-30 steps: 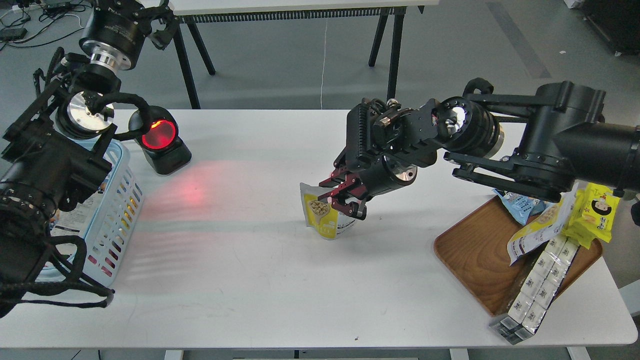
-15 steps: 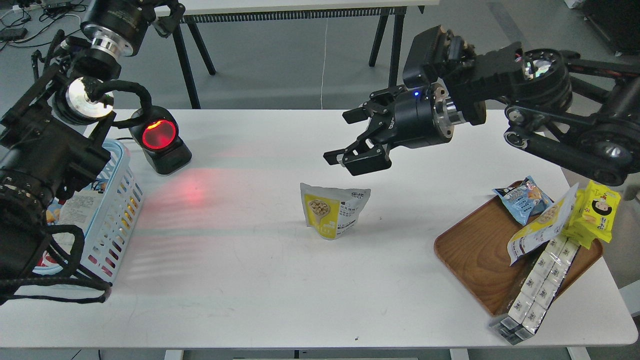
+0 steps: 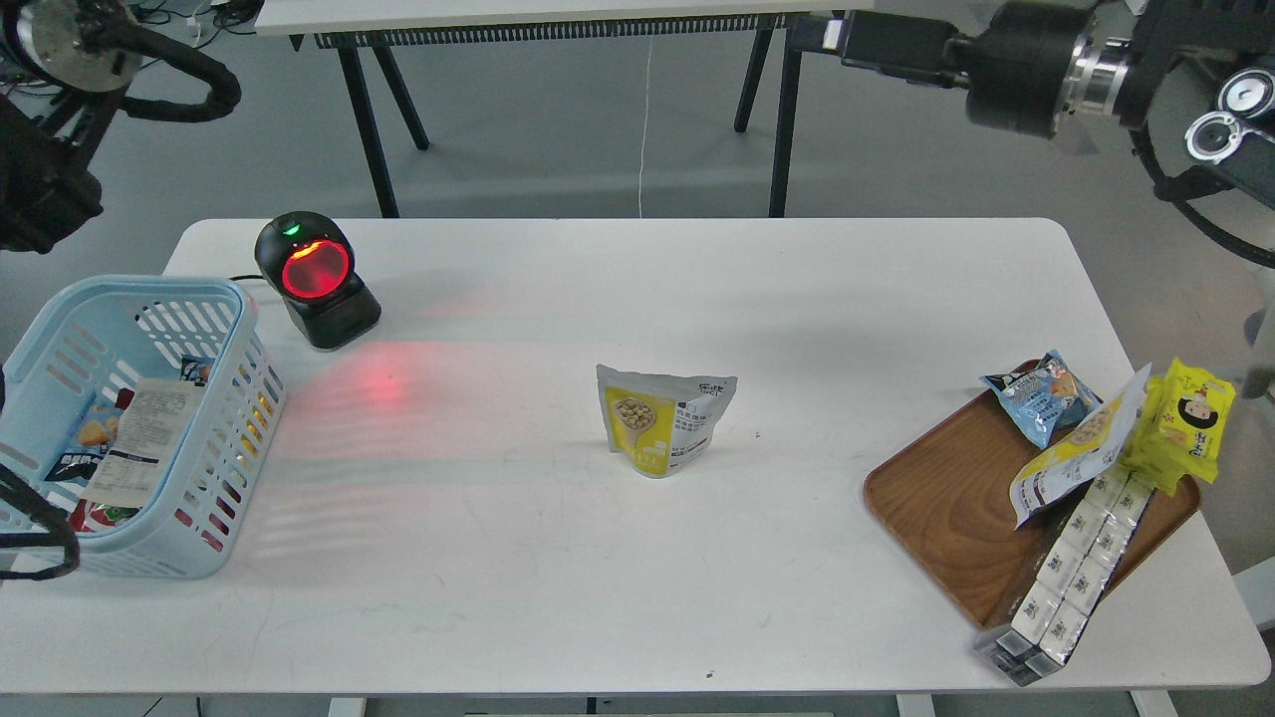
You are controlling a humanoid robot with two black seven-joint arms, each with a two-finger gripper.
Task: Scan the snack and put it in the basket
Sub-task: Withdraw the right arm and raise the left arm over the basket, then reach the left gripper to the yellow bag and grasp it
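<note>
The snack [image 3: 663,418], a small pouch with a yellow panel picturing beige balls and a white printed part, stands alone at the middle of the white table [image 3: 558,558]. Nothing touches it. The light blue basket [image 3: 234,329] stands at the table's left edge and holds several packs and a paper slip. My right arm is high at the top right, far above and behind the snack. Its far end [image 3: 877,45] shows as one dark bar, and the fingers cannot be told apart. Only dark links of my left arm show at the top left corner. Its gripper is out of view.
A black scanner [image 3: 317,281] with a glowing red window stands behind the basket and throws red light on the table. At the right a wooden tray [image 3: 946,508] holds a blue pack [image 3: 1041,393], a longer yellow-and-white pouch [image 3: 1076,453], a bright yellow cartoon-face pack [image 3: 1190,418] and a row of white cartons [image 3: 1071,573].
My right gripper let go of the snack and rose up and to the right, out to the top edge. My left arm drew back up and left, uncovering the basket.
</note>
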